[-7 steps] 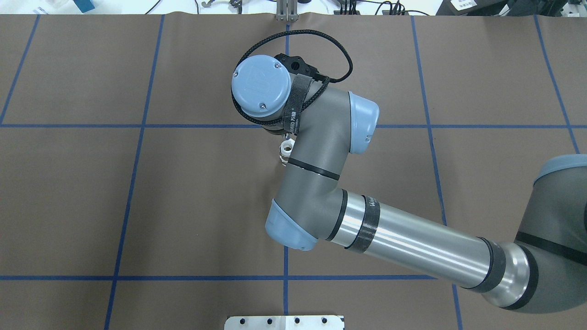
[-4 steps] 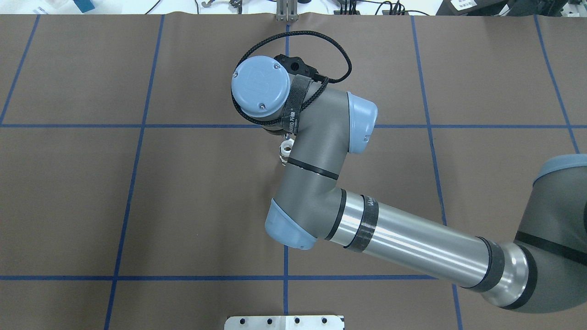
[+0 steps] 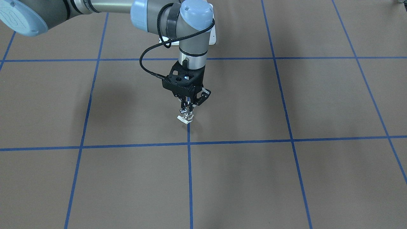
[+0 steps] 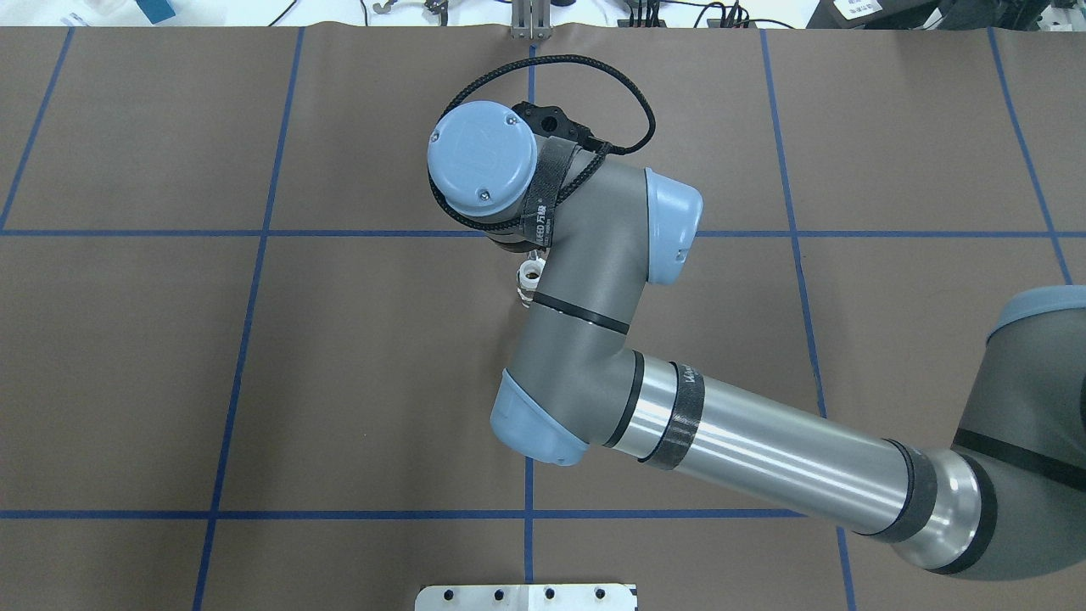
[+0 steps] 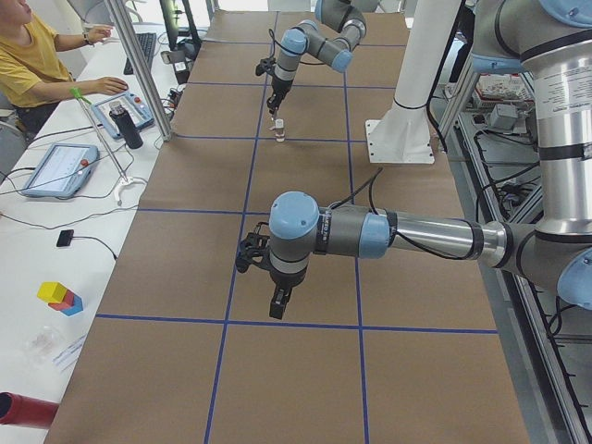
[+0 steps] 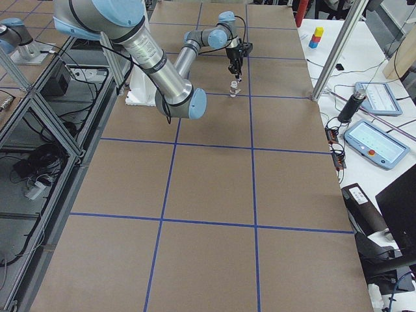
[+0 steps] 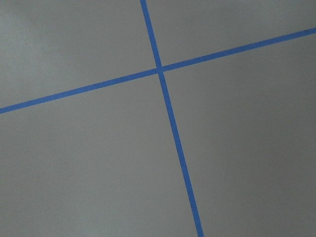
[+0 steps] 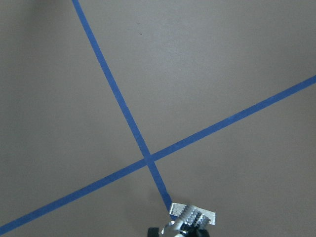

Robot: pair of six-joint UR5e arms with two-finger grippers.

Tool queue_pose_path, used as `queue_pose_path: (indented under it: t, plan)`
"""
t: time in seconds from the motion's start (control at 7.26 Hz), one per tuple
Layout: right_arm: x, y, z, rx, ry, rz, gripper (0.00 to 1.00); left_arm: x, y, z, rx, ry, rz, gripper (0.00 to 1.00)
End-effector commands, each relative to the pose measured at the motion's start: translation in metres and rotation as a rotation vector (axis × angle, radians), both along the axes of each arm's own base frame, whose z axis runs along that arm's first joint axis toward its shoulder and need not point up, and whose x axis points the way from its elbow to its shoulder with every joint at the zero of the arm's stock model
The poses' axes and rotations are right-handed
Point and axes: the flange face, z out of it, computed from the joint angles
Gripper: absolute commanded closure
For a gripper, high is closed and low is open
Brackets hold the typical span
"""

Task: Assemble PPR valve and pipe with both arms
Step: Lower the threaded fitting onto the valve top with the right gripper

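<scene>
The white PPR valve [image 3: 182, 119] stands on the brown table at the end of a blue tape line, its flat handle low. A shiny silver piece, the pipe [image 3: 184, 111], sits on top of it. My right gripper [image 3: 187, 107] points straight down, its fingertips closed around the top of this stack. The valve's round white opening shows beside the wrist in the overhead view [image 4: 530, 273], and the piece shows at the bottom of the right wrist view [image 8: 192, 216]. My left gripper [image 5: 277, 310] hangs over bare table far from the parts; I cannot tell its state.
The robot's white base plate [image 4: 526, 596] lies at the near table edge. In the exterior left view an operator [image 5: 32, 55], a tablet [image 5: 57, 169], a dark bottle [image 5: 124, 127] and a metal post [image 5: 139, 69] stand along the left side.
The right arm's wrist shifted a few pixels and came back. The valve stayed in the same spot.
</scene>
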Motion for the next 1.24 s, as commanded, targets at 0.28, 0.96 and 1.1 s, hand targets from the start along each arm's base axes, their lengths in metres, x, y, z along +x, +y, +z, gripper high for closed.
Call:
queue_pose_path:
  t: [0.28, 0.96, 1.1]
  plan:
    - [-0.006, 0.008, 0.0, -0.007, -0.003, -0.011, 1.0, 0.0, -0.001, -0.001, 0.001, 0.0, -0.001, 0.0]
    - [-0.01, 0.011, 0.007, -0.015, 0.004, -0.011, 1.0, 0.0, -0.002, -0.001, 0.001, 0.0, -0.002, 0.0]
    - [-0.01, 0.011, 0.008, -0.016, 0.005, -0.011, 1.0, 0.0, -0.002, -0.001, 0.0, 0.0, -0.003, 0.0]
